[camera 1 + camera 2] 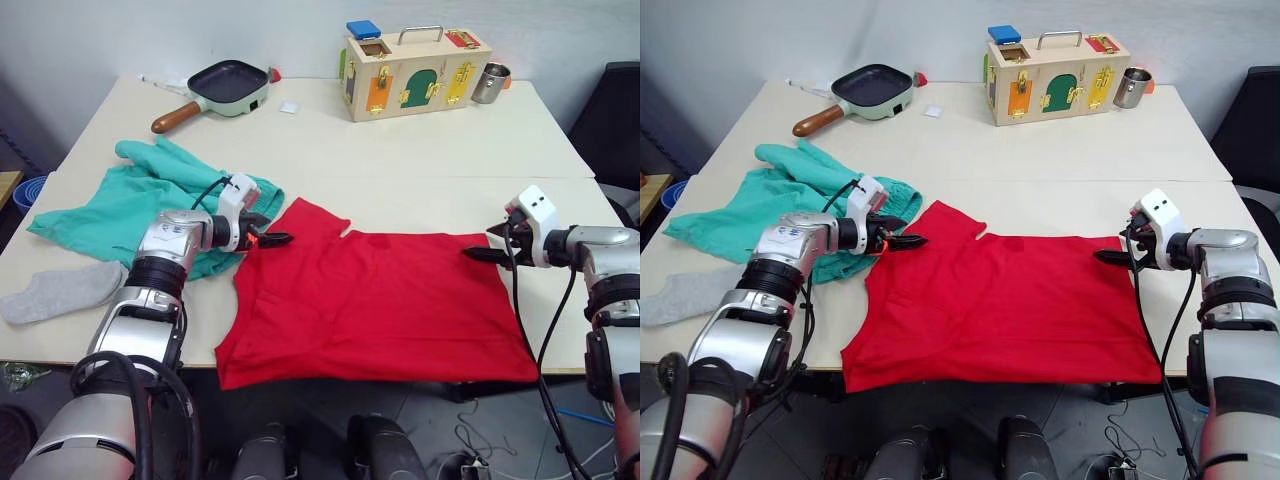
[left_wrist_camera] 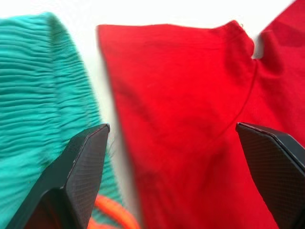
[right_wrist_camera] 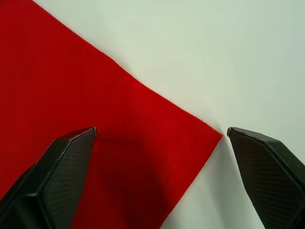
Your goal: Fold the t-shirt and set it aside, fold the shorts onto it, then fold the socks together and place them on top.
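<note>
While shorts point(image 1: 150, 200) crowd the t-shirt point(image 1: 380, 300), sock point(image 1: 60, 292) nearby, pan point(image 1: 225, 88) beyond.

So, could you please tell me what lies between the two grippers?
The t-shirt spans the stretch between the left gripper and right gripper, as the left eye view shows.
</note>
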